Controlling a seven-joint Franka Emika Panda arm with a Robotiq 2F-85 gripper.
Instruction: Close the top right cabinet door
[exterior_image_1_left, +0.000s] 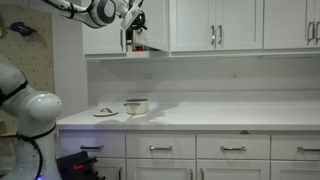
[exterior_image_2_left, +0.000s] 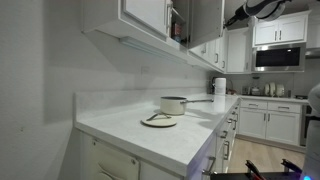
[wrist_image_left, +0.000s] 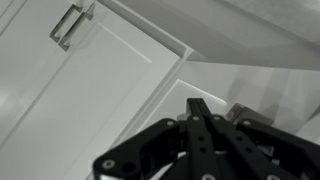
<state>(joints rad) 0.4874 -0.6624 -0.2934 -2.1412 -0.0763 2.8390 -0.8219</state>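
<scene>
White kitchen cabinets frame the top left cabinet's right door (exterior_image_2_left: 207, 22), open, hand (wrist_image_left: 197, 108) alongside, fingers together.

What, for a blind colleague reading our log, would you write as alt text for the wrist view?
A black gripper, fingers together, juts up from the bottom edge toward a white shaker cabinet door that fills the left of the frame, its slim silver bar handle at upper left. Beyond the door's edge is blurred grey.
</scene>
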